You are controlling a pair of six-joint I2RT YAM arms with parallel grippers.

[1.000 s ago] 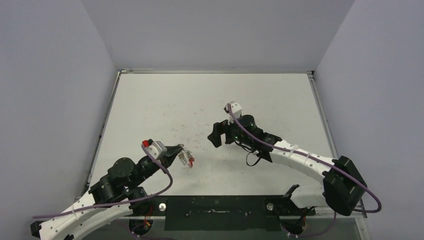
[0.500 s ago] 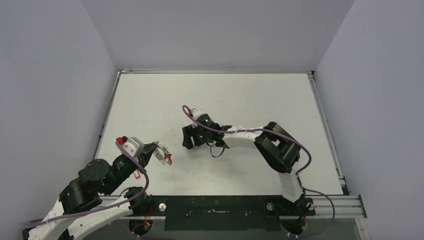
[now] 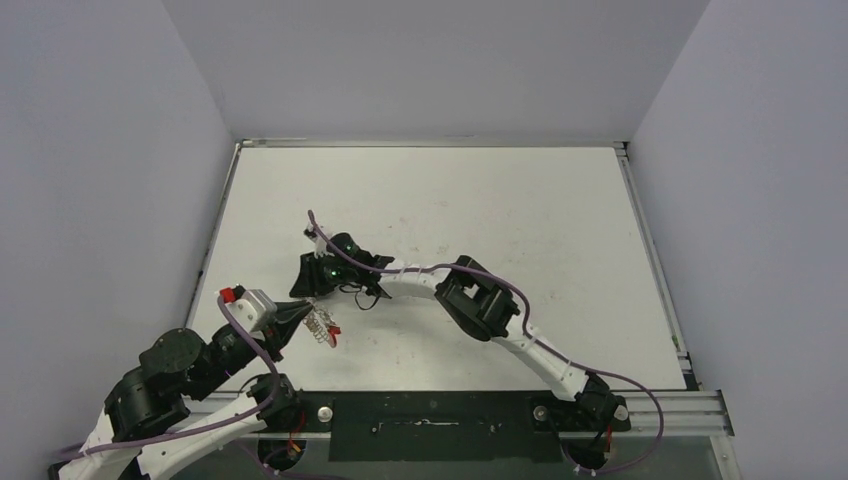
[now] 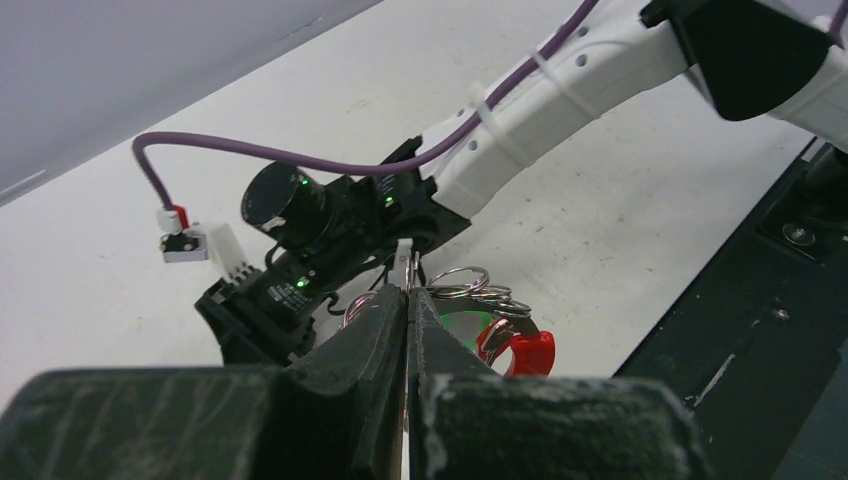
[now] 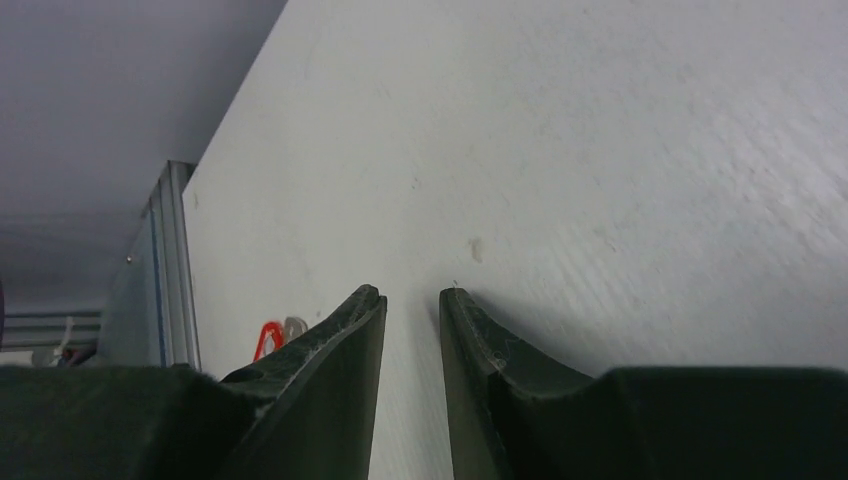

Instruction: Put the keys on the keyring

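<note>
- Now, my left tool [image 3: 303, 318] is clenched, its two fingers [image 4: 375, 330] pressed flat together with only a thin sliver of silver metal showing between their tips.
- By that sliver I hold the keyring [image 4: 462, 281] off the worktop [image 3: 450, 190], near the front left part of it. The wire loops stick out just past my fingertips.
- A red plastic piece [image 4: 520, 352] hangs on the keyring's lower side. From above it shows as a red speck [image 3: 333, 329] at the outer end of the bunch.
- The keys [image 3: 318, 326] are bunched with the ring as a tangle of small silver pieces. I cannot tell the single keys apart, nor whether any is threaded on.
- My right tool [image 3: 302, 282] is closing: its fingers [image 5: 345, 350] stand a narrow gap apart and nothing lies between them.
- It sits low over the bare white worktop and casts a shadow there. Whether the tips touch the surface I cannot tell.
- My right arm [image 3: 480, 305] stretches across from the right to the left half, so its tool is near the held bunch, just beyond it and apart from it.
- In my right wrist view a small red loop [image 5: 268, 340] with a bit of silver beside it shows past one finger, too small to identify.
</note>
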